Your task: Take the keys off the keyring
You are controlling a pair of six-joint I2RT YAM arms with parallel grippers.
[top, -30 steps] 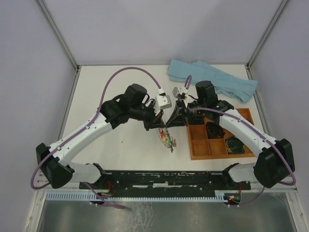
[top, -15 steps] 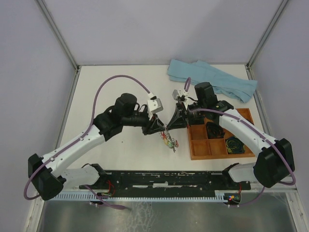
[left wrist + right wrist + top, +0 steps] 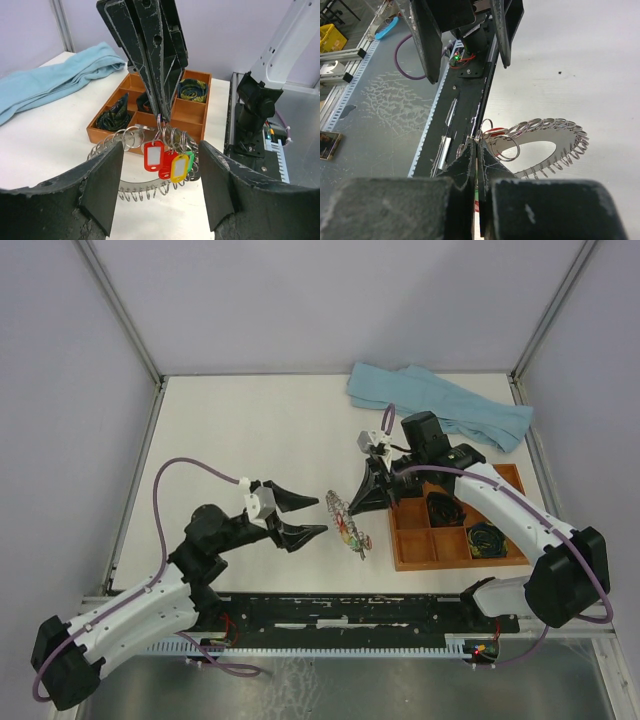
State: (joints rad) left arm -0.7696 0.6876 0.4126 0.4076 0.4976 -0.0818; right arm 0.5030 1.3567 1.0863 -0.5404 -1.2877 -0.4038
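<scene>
Evidently none of the keys (image 3: pixel 165 159) (red, yellow, green tags) is off yet: the jaws of the right gripper (image 3: pixel 351 511) clench a loop of the keyring (image 3: pixel 550 135), tilted over the desk (image 3: pixel 250 430) beside the tray (image 3: pixel 400 562), while the left gripper (image 3: pixel 320 516) hangs nearby, jaws released.

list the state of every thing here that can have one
left gripper, open, holding nothing, apart from the keyring
right gripper, shut on a small loop of the keyring
keyring, pinched by the right gripper
keys, hanging on the keyring, none off yet
tray, some compartments hold dark coiled bundles, others bare
cloth, crumpled at the far edge
</scene>
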